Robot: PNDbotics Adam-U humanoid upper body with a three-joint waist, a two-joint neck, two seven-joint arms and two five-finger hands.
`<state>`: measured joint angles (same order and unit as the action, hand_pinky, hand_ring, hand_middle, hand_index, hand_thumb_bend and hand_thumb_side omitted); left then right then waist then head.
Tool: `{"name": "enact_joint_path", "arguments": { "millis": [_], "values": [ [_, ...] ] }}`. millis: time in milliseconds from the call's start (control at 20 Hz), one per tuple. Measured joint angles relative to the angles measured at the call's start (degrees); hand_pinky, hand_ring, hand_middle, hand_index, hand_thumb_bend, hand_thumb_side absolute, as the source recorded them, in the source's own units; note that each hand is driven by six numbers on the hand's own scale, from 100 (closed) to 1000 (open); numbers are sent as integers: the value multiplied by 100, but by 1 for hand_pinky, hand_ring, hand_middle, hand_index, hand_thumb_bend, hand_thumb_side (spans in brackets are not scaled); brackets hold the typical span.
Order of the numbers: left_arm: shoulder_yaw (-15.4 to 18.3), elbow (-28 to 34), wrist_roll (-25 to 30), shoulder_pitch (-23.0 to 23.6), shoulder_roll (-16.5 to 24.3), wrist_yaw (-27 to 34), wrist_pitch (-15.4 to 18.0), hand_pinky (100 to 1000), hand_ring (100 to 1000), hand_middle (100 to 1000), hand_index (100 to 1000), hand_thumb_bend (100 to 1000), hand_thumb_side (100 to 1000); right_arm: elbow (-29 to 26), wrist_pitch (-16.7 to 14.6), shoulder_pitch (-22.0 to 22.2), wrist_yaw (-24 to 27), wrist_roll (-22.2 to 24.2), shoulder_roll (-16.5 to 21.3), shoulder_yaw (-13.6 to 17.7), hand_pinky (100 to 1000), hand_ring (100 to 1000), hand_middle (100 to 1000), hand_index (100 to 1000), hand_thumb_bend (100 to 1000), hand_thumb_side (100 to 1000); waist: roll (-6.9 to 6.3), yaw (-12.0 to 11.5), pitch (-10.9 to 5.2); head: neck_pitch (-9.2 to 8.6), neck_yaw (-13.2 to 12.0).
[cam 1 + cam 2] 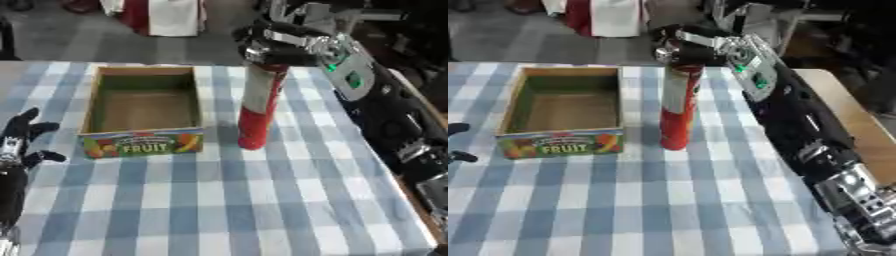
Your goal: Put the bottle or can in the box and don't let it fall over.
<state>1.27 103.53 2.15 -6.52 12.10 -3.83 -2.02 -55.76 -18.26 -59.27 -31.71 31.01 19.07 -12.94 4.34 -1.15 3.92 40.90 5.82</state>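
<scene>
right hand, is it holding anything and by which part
No: the right hand is open over the top end of the tall red and white can, which stands upright on the checked cloth right of the open box. The left hand holds nothing.

Looks like a lab or demo room: blue-checked tablecloth (219, 200) on a table, grey floor (70, 30) behind, dark equipment (859, 45) at right.

Red-and-white can (259, 111); green-lined box (143, 111), colourful FRUIT label; blue-white checked tablecloth (219, 200); black-silver hand (278, 46).
</scene>
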Motion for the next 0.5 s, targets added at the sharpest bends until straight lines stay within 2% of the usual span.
{"name": "enact_joint_path", "arguments": {
  "millis": [500],
  "values": [
    [0,0,2,0,0,0,-2,547,927,703,954,353,988,-71,48,32,-7,140,44,4,845,899,899,1000,100,983,0,1,0,-17,7]
  ]
}}
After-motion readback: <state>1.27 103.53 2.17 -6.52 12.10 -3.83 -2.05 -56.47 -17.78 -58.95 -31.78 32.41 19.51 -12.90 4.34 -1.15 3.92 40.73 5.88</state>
